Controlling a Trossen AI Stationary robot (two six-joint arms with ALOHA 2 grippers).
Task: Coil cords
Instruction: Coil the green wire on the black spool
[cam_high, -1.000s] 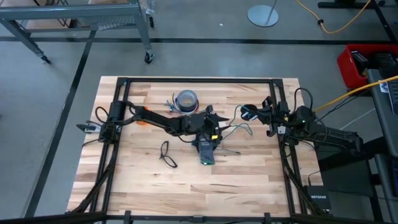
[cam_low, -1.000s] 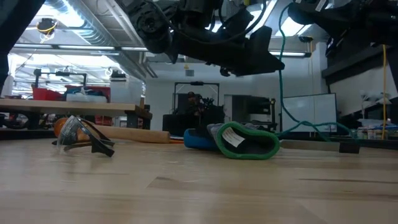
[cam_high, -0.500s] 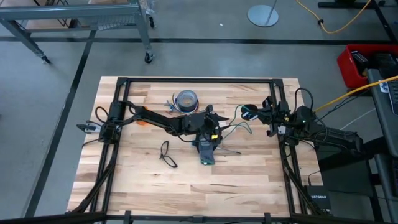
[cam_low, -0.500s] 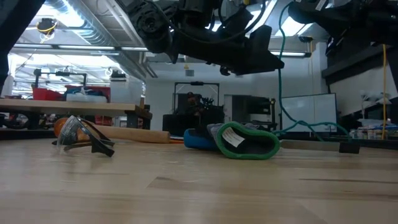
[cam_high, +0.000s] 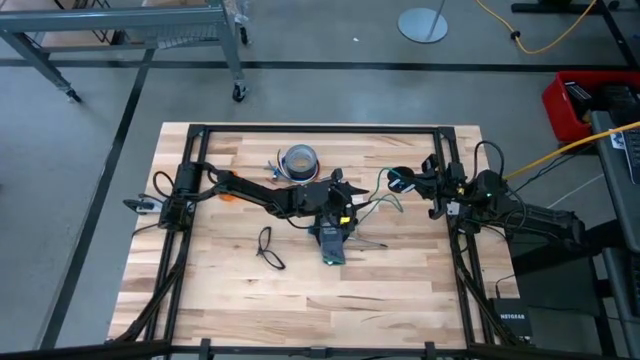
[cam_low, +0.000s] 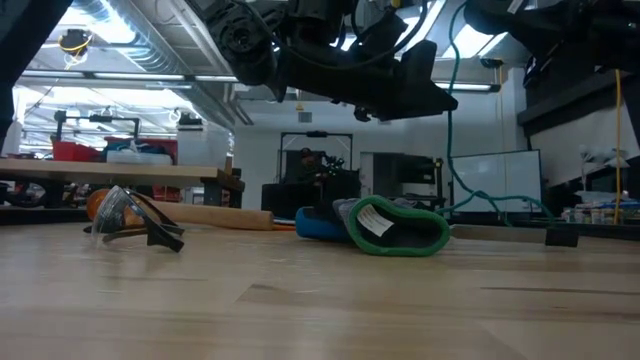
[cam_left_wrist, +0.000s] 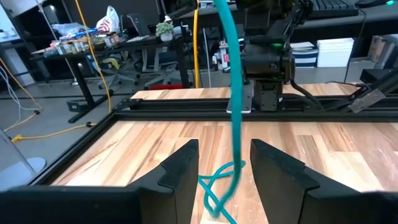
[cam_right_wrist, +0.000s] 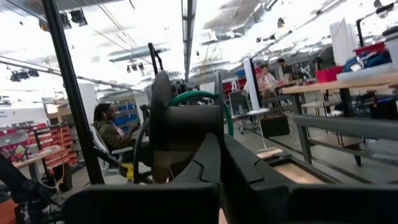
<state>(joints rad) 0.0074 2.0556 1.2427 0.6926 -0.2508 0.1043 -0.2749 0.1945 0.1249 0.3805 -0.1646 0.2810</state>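
Two hands mid-table — left hand (cam_left_wrist: 225, 171) released astride teal cord (cam_left_wrist: 235, 106), right hand (cam_right_wrist: 219, 163) clenched.

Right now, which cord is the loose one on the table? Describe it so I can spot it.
From the wooden table, go to the black-and-green glove at its centre. The loose teal cord lies flat on bare wood just right of it, a thin twisted loop, with part of it strung up toward the right claw.

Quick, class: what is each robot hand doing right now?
Left hand: open, the teal cord running between its fingers.
Right hand: closed; holding the black spool.
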